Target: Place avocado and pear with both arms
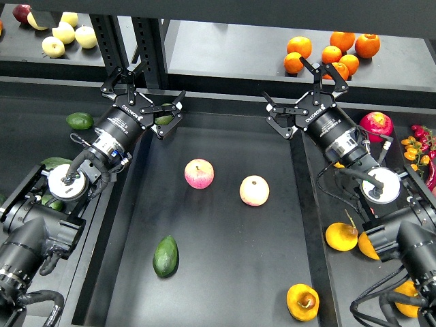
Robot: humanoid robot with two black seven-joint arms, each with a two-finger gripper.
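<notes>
The dark green pointed avocado (165, 256) and orange-yellow round pear (302, 301) lie in the tray, not yet picked up; both grippers' fingers, left (144, 92) and right (304, 86), are held apart, empty.

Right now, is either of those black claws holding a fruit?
No. Both are open and empty: the left tool and right tool hover above the tray.

Looks like a robot test lab / mock produce stand, not a home. Everything's matte black: a sunken tray (225, 272) in the middle w/ raised ledges either side, black metal uprights (146, 41) at the back carrying a shelf (231, 48). Fruit sorted in heaps: oranges (332, 53) top right, pale apples (67, 34) top left. Two black robot arms reach in; no shop signs or kitchen gear visible.
</notes>
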